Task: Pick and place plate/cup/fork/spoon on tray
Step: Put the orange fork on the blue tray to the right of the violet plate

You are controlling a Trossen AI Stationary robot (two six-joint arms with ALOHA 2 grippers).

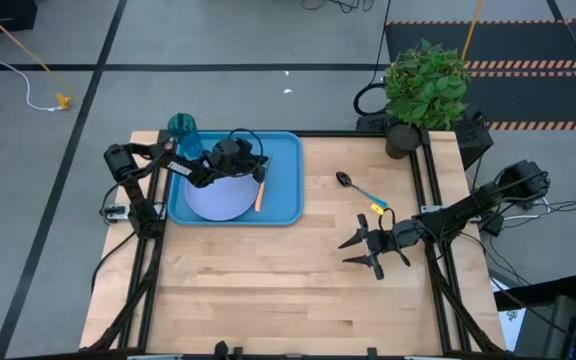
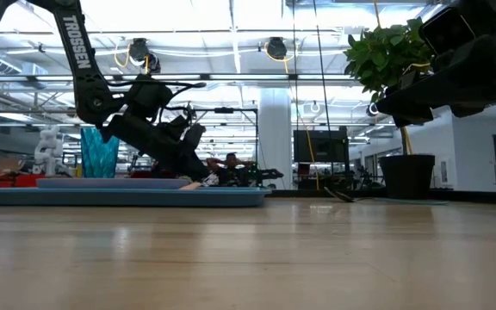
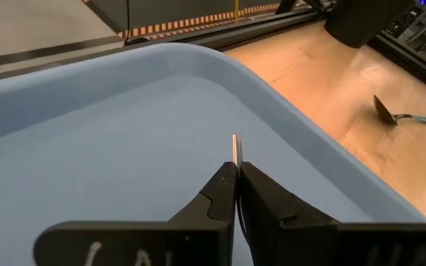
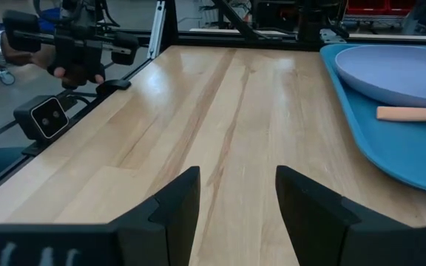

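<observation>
Two dark arms were seen at the wooden table (image 1: 268,280). The left hand (image 1: 260,168) was held low over the blue tray (image 1: 286,205), near its right rim, with its fingers (image 3: 224,196) pressed together on a thin silver sliver — the tines of the fork (image 1: 259,194), as far as could be told from the left wrist view. The fork's orange-tan handle was found lying in the tray, just beside the plate's right edge. The pale lavender plate (image 1: 218,200) was set inside the tray, partly covered from above by the left arm. The teal cup (image 1: 185,137) was stood upright at the tray's far left corner. The spoon (image 1: 358,187) was left on the bare table to the right of the tray, well apart from it, its dark bowl turned toward the tray and its light-blue handle pointed away. The right hand (image 1: 366,250) was held above the table nearer the front — its fingers (image 4: 176,210) were partly open with nothing between them.
</observation>
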